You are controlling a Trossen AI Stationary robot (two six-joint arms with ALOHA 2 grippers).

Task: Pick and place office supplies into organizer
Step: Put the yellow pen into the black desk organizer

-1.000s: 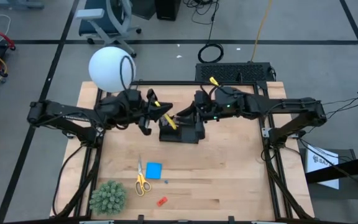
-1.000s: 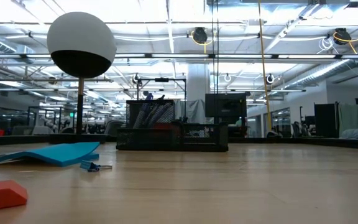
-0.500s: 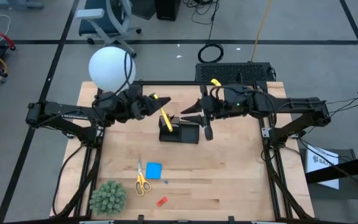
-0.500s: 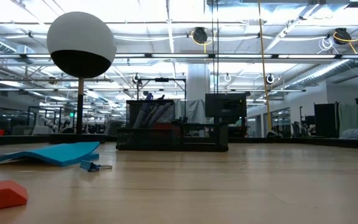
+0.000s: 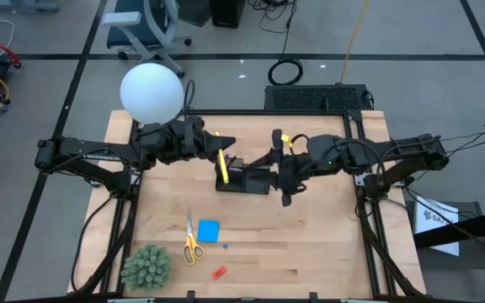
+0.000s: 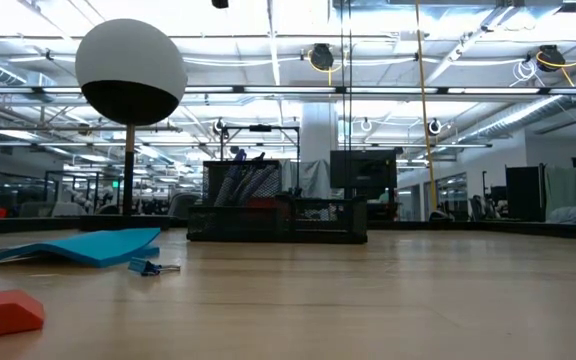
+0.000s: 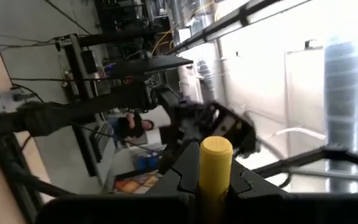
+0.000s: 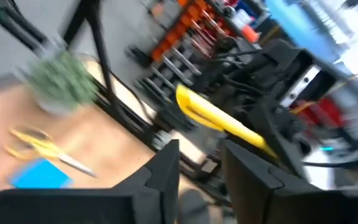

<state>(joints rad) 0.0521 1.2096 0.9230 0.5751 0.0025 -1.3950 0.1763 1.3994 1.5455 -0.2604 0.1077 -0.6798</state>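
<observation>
Our left gripper [image 5: 217,150] pinches the yellow pen [image 5: 222,165] tilted over the organizer [image 5: 244,178]; it could miss the slot and land on the bench [image 5: 310,236]. Right gripper [image 5: 281,168] is spread high above the organizer, too high to collide with it.

A small black rectangular organizer [image 5: 244,178] sits mid-table; yellow-handled scissors [image 5: 191,245], a blue square note pad [image 5: 208,231] and a tiny red piece [image 5: 219,272] lie near the front edge.

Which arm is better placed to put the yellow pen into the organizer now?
The left. Its claw is shut on the yellow pen, high above the organizer. The right claw is open, empty, high above the organizer.
</observation>
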